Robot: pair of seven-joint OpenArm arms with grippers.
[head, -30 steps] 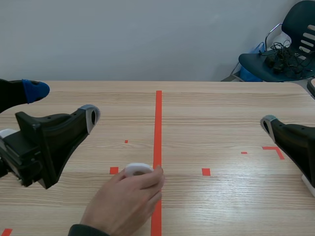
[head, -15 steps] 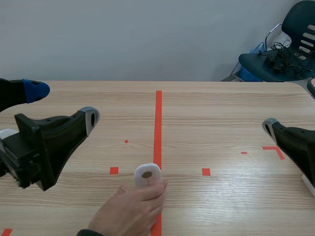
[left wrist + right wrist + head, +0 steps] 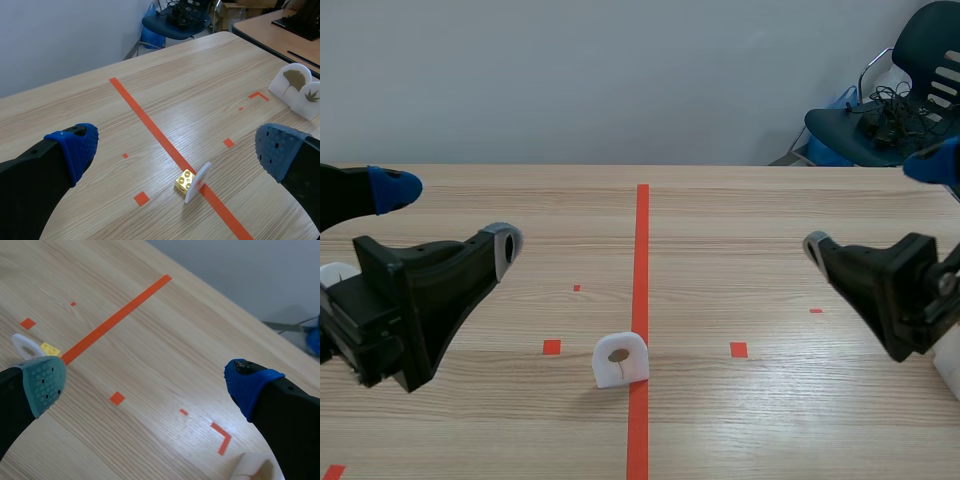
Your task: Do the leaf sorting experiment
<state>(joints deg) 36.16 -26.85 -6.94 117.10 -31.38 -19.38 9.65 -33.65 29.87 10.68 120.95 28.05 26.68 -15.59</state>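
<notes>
Leaf tile (image 3: 621, 359), a small white round-topped plate, stood upright on the worktop (image 3: 740, 230), right on the red centre line (image 3: 642, 240) and between two small red squares of tape. Its face toward the robot bore a small brown leaf on a thin stem. In the left wrist view the same leaf tile (image 3: 196, 182) showed edge-on, with a yellow block (image 3: 184, 181) touching its back at the foot. The right wrist view caught only its rounded top (image 3: 26, 346) and a bit of the yellow block (image 3: 50, 348), just beyond the grey-green fingertip.

The left pincer (image 3: 450, 214) hung released, fingers spread wide, above the worktop's left side and well apart from the tile. In its own view the left pincer (image 3: 177, 150) had the tile ahead of it, between the two blue pads. The right pincer (image 3: 872, 205) was likewise released and grasping nothing, over the right side, clear of the tile; its own view (image 3: 146, 381) showed bare wood and tape marks between the fingers.

Two other white tiles (image 3: 296, 90) stood close together by an orange corner mark, one bearing a fan-shaped leaf, the other a fingered dark green one. A dark chair (image 3: 910, 110) stood beyond the worktop's far right corner.
</notes>
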